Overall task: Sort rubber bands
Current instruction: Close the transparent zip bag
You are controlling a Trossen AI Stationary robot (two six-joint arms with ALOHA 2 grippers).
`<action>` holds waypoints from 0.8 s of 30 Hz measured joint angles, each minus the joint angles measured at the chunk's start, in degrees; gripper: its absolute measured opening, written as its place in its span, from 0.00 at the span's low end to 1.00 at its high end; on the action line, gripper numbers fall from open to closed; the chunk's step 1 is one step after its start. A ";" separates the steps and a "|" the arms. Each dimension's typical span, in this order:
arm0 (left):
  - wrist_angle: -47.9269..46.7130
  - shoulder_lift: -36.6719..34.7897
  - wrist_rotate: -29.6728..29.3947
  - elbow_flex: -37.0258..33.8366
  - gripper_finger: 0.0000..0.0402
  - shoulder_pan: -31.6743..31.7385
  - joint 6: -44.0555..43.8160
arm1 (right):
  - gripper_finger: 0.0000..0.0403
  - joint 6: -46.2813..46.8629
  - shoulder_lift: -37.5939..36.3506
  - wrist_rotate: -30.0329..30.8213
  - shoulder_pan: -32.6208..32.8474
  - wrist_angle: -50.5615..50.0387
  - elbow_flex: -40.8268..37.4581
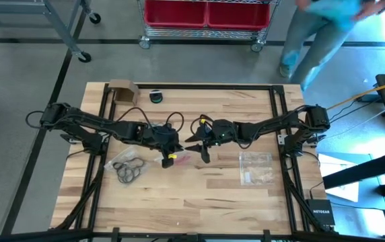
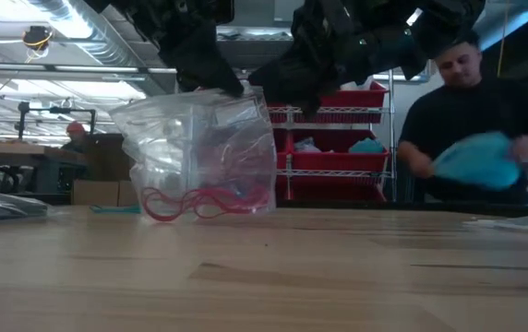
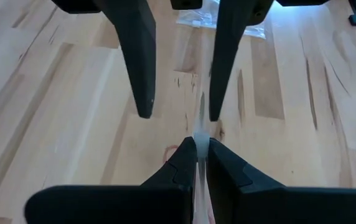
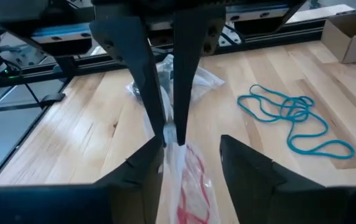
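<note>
A clear plastic zip bag (image 2: 199,148) stands on the table at its middle, with red rubber bands (image 2: 204,201) lying in its bottom. It also shows in the high view (image 1: 181,160). My left gripper (image 1: 169,156) is shut on the bag's top. My right gripper (image 4: 193,168) is open just right of it, its fingers on either side of the bag's upper part (image 4: 173,155). Loose teal bands (image 4: 290,118) lie on the wood behind the bag. Black bands (image 1: 128,169) lie in a second clear bag at the left. My left gripper pinches the bag's top edge (image 3: 198,163) between its two fingers, coming from above and slanting down. The bag hangs upright below the fingers, its bottom with the red bands (image 4: 190,186) resting on the table. My right gripper's one finger (image 4: 144,171) stands right against the bag's wall; whether it touches, I cannot tell.
A third clear bag (image 1: 255,168) lies at the table's right. A cardboard box (image 1: 120,91) and a small dark roll (image 1: 155,96) sit at the far edge. A person (image 2: 472,120) moves beyond the far right of the table. Bare wood lies along the near edge.
</note>
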 joint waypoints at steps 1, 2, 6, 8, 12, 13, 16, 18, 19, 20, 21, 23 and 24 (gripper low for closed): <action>0.02 0.00 0.00 0.00 0.04 0.00 0.00 | 0.36 -0.04 0.00 -0.07 0.00 0.04 0.00; 0.04 0.00 0.00 0.00 0.04 0.00 -0.02 | 0.35 -0.19 0.00 -0.60 0.00 0.21 0.00; 0.07 0.00 0.00 0.00 0.04 0.00 -0.01 | 0.28 -0.24 0.00 -1.72 0.00 0.28 0.00; 0.07 0.00 0.00 0.00 0.04 0.00 -0.02 | 0.25 -0.24 0.00 -2.32 0.00 0.28 0.00; 0.11 0.00 0.00 0.02 0.04 0.00 -0.02 | 0.16 -0.24 0.00 -2.60 0.00 0.27 0.00; 0.13 0.00 0.00 0.02 0.04 0.00 -0.02 | 0.14 -0.26 0.00 -2.61 0.00 0.26 0.00; 0.27 0.00 0.00 0.02 0.04 0.00 -0.02 | 0.06 -0.27 0.00 -3.49 -0.02 0.04 0.00; 0.52 0.00 0.03 0.02 0.04 -0.02 -0.03 | 0.02 -0.46 0.00 -4.17 -0.02 0.04 0.00; 0.55 0.00 0.02 0.02 0.04 -0.02 -0.03 | 0.01 -0.50 0.00 -4.44 -0.02 0.02 0.00; 0.55 0.00 0.02 0.02 0.04 -0.02 -0.03 | 0.01 -0.54 0.00 -4.54 -0.02 0.00 0.00; 0.51 0.00 0.02 0.02 0.04 -0.02 -0.03 | 0.01 -0.96 0.00 -4.57 -0.02 -0.13 0.00; 0.31 0.00 0.02 0.04 0.04 -0.02 -0.04 | 0.00 -1.70 0.00 -4.56 -0.02 -0.24 0.00; 0.17 0.00 0.02 0.04 0.04 -0.02 -0.04 | 0.00 -1.74 0.00 -4.56 -0.02 -0.25 0.00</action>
